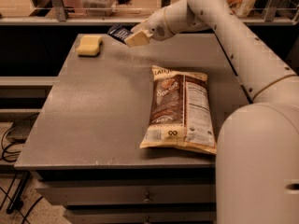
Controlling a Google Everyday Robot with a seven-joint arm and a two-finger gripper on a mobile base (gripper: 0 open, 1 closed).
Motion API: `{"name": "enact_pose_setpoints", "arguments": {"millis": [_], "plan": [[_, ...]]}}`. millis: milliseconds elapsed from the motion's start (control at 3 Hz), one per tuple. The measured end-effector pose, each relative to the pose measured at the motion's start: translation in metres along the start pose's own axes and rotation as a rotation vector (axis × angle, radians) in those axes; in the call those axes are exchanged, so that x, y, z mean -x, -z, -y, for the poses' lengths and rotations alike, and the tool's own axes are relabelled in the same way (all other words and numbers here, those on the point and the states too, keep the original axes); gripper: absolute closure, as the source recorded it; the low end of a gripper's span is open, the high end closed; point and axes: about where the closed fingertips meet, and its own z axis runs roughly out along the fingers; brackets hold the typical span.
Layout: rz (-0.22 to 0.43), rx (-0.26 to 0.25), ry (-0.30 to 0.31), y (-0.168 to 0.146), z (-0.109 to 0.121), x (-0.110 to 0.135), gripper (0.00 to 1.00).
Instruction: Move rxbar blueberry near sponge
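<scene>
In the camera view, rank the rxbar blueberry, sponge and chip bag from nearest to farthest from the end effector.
The end effector hangs over the far side of the table.
1. rxbar blueberry: gripped in it, sticking out toward the sponge.
2. sponge: on the far corner, just past the bar.
3. chip bag: lying flat mid-table, toward the camera.

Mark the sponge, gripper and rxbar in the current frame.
sponge (89,45): camera view, middle of its top face.
gripper (130,38): camera view, between its fingertips, just right of the sponge.
rxbar blueberry (117,31): camera view, exposed wrapper sticking out of the gripper.
</scene>
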Motion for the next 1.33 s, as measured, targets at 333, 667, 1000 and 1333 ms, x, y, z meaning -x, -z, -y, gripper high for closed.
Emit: {"name": "enact_pose_setpoints", "arguments": {"millis": [333, 667, 1000, 1333], "plan": [[0.021, 0.060, -0.010, -0.040, -0.009, 0.003, 0.81], [0.035, 0.094, -0.041, -0.073, -0.012, 0.001, 0.57], [0.046, 0.105, -0.069, -0.089, -0.013, -0.002, 0.35], [0.090, 0.082, -0.087, -0.084, -0.011, 0.004, 0.11]]}}
